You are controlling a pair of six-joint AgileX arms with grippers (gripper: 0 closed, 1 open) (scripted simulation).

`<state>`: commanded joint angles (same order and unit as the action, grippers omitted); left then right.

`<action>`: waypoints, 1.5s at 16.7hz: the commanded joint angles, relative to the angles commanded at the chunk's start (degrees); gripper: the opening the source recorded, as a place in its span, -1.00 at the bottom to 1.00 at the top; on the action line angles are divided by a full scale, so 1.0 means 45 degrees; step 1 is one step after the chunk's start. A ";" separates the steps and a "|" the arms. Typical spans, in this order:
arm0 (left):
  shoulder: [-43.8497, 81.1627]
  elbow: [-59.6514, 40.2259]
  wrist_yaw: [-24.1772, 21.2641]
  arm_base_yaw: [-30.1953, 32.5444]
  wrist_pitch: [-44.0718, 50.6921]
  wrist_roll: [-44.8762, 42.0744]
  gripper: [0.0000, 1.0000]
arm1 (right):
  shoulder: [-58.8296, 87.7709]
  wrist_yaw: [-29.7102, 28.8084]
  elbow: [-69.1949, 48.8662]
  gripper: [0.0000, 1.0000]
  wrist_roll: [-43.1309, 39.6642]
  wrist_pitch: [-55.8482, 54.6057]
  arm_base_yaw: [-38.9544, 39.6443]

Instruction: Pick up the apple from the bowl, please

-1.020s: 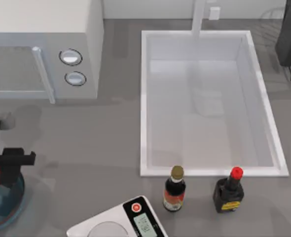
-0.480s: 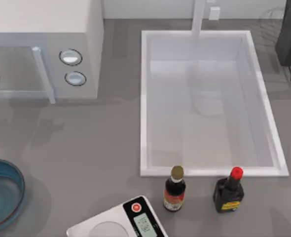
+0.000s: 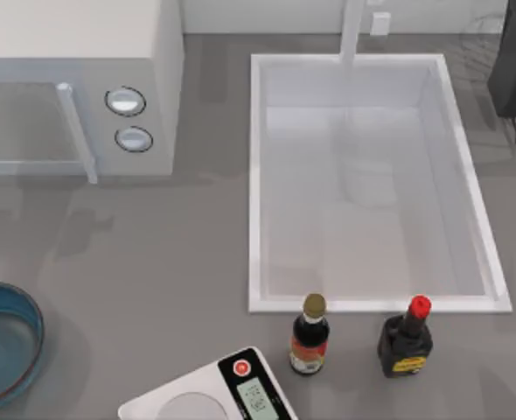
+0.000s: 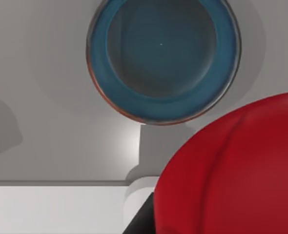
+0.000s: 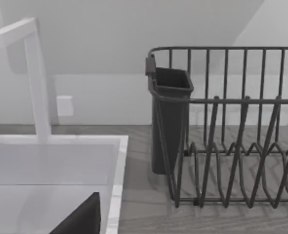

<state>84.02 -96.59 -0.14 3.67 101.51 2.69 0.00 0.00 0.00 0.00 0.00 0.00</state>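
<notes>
Left gripper: jaws themselves can't be made out in the left wrist view, so how far they're parted I can't tell; the apple (image 4: 232, 168) sits huge and close against that camera, glossy red, with a sliver of dark gripper body at its lower edge; my read is it's held in the left gripper, since nothing else would keep it there, but that's inference, not a seen grip.

Beyond the apple, the bowl (image 4: 163, 58) lies well below and apart from it; blue glass, thin rim, nothing inside it; in the top view the bowl (image 3: 4, 350) sits at the table's far left edge, partly cut off, also with no fruit in it.

Step in hand, as I judge it: apple is out of the bowl and lifted clear; pick-up looks essentially done. Next move only calls for holding the grip steady and keeping height; no need to go back toward the bowl; risk is a round glossy fruit slipping if the grip loosens.

Right arm: parked off the table's right side, its wrist camera looking at the dish rack (image 5: 232, 126) and faucet (image 5: 34, 78) beside the sink (image 3: 363, 184); can't tell its jaw state.

Microwave (image 3: 74, 87), two sauce bottles (image 3: 309, 337) and scale (image 3: 214, 389) untouched, well apart from the action.
</notes>
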 joint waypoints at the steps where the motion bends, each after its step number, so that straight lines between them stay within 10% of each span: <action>1: 0.0038 0.0035 0.0009 -0.0053 -0.0030 -0.0025 -1.00 | 0.0000 0.0000 0.0000 1.00 0.0000 0.0000 0.0000; 14: 0.3244 0.1878 0.0027 0.7026 -0.4889 0.6959 -1.00 | 0.0000 0.0000 0.0000 1.00 0.0000 0.0000 0.0000; 25: 0.3629 0.3350 0.0023 0.7332 -0.6682 0.7268 -1.00 | 0.0000 0.0000 0.0000 1.00 0.0000 0.0000 0.0000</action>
<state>100.35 -81.51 -0.04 36.66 71.44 35.39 0.00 0.00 0.00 0.00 0.00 0.00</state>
